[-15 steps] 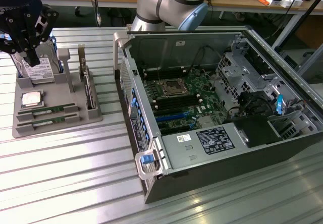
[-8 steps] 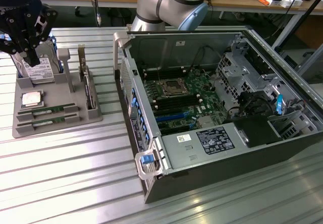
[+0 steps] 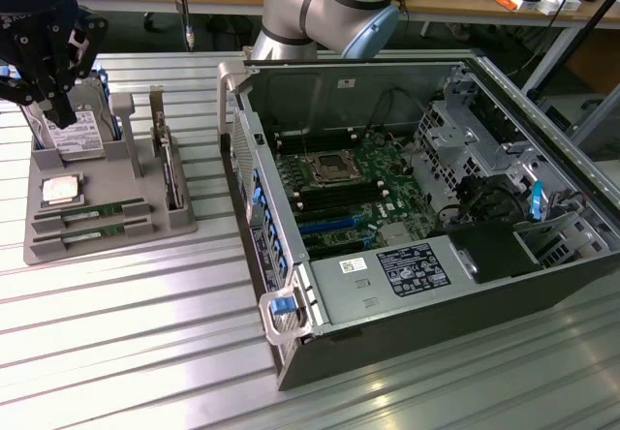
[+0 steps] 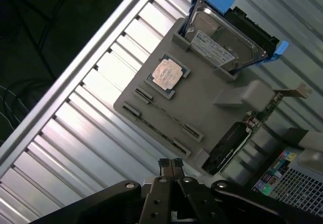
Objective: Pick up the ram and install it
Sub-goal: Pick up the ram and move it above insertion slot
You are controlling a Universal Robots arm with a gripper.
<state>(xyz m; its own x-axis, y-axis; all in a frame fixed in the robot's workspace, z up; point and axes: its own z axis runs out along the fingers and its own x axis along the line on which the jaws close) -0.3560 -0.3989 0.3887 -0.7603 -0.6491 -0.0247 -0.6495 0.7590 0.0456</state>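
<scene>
The arm's black gripper (image 3: 61, 112) hangs over the grey plastic parts holder (image 3: 174, 219). Its two thin fingers are pressed together with nothing between them, so the tool is narrow and empty. The ram (image 3: 85, 211), a long thin green circuit-board stick, sits on its edge in a slot of this holder, below the tool and a little aside from it, apart from the fingertips. A second green stick (image 3: 94, 229) stands in the next slot, just beside the first. I think the slots keep the sticks upright so that the upper edge is free to be taken from above. Beyond the ram, as seen from the tool, lies the square silver processor chip (image 3: 60, 190), and farther from the tool is the silver hard drive with a white label (image 3: 73, 139). The room above the sticks is open, but the gap between the two is small. Well away from the tool, on the ribbed metal table (image 3: 116, 353), the dark computer case (image 3: 407, 343) stands without a lid and shows its green motherboard (image 3: 349, 193), so access from above looks free.
</scene>
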